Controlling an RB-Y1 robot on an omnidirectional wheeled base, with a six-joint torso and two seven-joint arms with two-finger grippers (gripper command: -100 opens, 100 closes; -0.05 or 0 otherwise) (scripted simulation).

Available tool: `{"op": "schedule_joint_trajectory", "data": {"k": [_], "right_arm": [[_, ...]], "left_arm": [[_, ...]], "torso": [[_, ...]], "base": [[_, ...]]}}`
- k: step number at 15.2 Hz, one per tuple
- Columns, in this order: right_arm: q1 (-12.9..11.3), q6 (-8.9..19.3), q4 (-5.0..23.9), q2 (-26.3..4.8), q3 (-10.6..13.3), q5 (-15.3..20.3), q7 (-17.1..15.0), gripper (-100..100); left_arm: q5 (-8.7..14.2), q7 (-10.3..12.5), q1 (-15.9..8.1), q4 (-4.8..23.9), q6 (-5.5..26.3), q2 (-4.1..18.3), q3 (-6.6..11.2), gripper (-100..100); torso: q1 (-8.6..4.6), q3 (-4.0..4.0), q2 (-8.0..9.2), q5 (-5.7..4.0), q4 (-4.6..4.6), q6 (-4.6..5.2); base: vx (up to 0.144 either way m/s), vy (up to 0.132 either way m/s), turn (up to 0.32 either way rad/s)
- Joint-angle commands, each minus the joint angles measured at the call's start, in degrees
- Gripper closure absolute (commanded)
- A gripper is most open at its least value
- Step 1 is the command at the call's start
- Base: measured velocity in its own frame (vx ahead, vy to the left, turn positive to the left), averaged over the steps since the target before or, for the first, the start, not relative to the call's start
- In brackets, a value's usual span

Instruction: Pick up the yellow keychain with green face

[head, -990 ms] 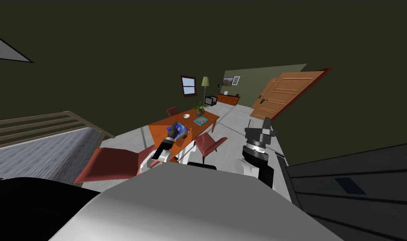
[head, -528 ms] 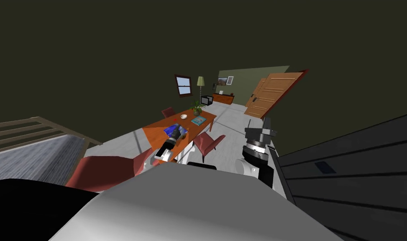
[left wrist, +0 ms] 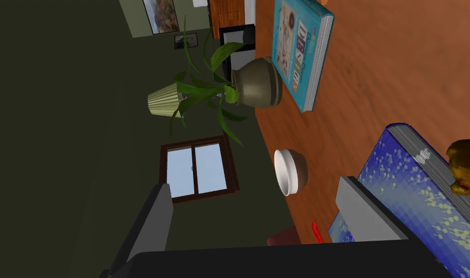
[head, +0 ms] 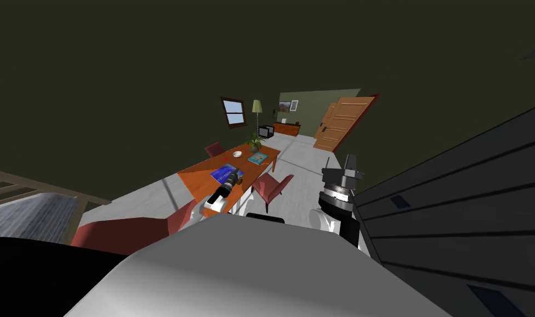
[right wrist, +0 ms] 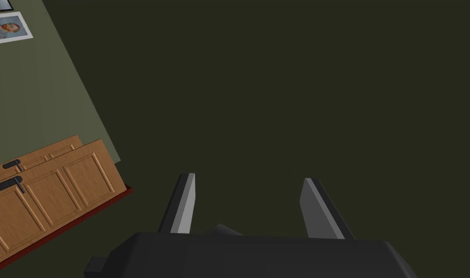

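Dark olive walls (head: 123,82) enclose a pale grey floor (head: 150,190), where an orange wooden table (head: 200,176) stands with red chairs (head: 271,186) beside it. Beyond it are a framed window (head: 232,112), a green-shaded floor lamp (head: 257,107) and a panelled wooden door (head: 343,124).

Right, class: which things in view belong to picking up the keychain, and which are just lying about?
Belongs to the job: yellow-brown keychain, resting on the table beside the blue book; left gripper, open, close by.
Just lying about: teal book; potted plant; white bowl; small red thing; right gripper, open, away from the table.
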Motion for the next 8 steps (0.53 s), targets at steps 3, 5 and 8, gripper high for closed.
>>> {"op": "schedule_joint_trajectory", "data": {"k": [3,5,8], "right_arm": [[0.00,0.00,0.00,0.00,0.00,0.00,0.00,0],[0.00,0.00,0.00,0.00,0.00,0.00,0.00,0],[-0.01,0.00,0.00,0.00,0.00,0.00,0.00,0]], "left_arm": [[0.42,0.81,-2.15,5.00,2.56,1.81,-1.66,-100],[0.42,0.81,-2.15,5.22,2.56,1.81,-1.66,-100],[0.71,1.32,-3.67,8.64,5.11,3.13,-2.95,-100]], "torso": [[-0.06,-0.03,-0.05,-0.01,-0.01,0.01],[0.00,-0.01,-0.01,-0.01,0.00,0.01],[0.03,-0.01,-0.02,0.00,-0.01,0.03]], "base": [[-0.022,0.035,-0.144],[-0.030,0.051,-0.139],[-0.032,0.053,-0.187]]}}
